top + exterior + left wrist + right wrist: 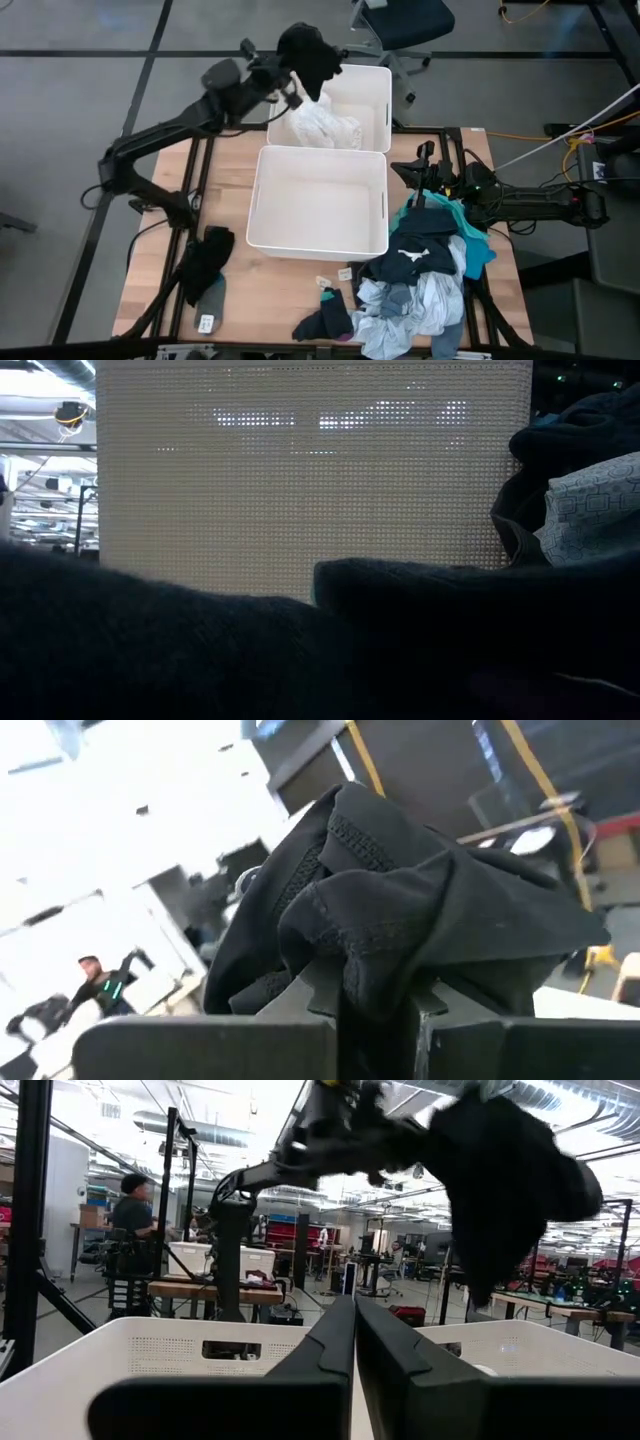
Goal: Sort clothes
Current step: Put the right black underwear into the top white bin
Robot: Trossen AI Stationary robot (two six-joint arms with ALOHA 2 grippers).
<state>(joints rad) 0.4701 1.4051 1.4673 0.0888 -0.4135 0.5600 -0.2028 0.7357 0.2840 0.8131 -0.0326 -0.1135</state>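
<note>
Left gripper (293, 68): clenched on black garment (310, 55), above far bin (375, 85).
Right gripper (418, 172): clenched, empty, bench's right edge.

The black garment (400, 920) is matt knitted cloth, soft and creased, with stitched hems showing along its folds. The two bins (318, 240) look like smooth white plastic with a faint sheen — one wall seen close in the low view is pierced in a fine grid. White crumpled cloth (325, 125) lies in the far bin. The surface (160, 260) is pale wood, smooth, with visible grain. The pile of clothes (425, 280) is soft cloth — navy, teal, light blue — mostly matt.
</note>
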